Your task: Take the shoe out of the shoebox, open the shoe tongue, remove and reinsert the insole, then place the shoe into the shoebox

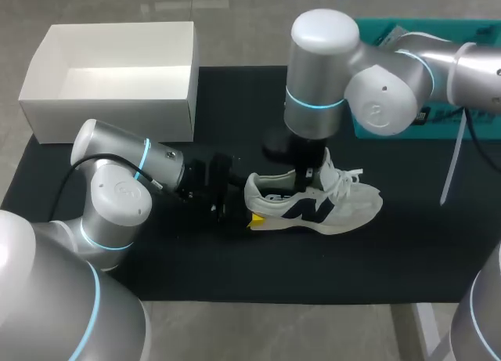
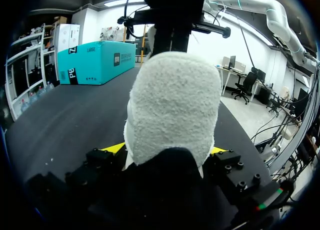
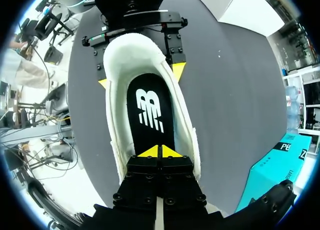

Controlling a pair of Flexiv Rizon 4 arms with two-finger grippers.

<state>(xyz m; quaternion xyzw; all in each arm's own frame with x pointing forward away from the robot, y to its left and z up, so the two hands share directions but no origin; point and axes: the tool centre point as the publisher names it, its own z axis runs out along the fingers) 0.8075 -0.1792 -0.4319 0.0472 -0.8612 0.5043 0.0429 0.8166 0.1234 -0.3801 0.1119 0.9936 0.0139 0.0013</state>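
Observation:
A white sneaker (image 1: pixel 344 204) with a dark logo lies on its sole on the black mat, heel toward my left arm. My left gripper (image 1: pixel 252 204) holds the heel: in the left wrist view the fuzzy white heel (image 2: pixel 172 110) fills the space between the two yellow tips. My right gripper (image 1: pixel 307 179) comes down from above into the shoe's mouth. In the right wrist view its yellow tips (image 3: pixel 160 151) are shut together just over the black insole (image 3: pixel 150 110); whether they pinch the insole I cannot tell. The open white shoebox (image 1: pixel 117 71) stands empty at the back left.
A teal box (image 1: pixel 438 32) sits at the back right behind my right arm. The black mat (image 1: pixel 391 251) covers the table under the shoe, with free room in front of it and to its right.

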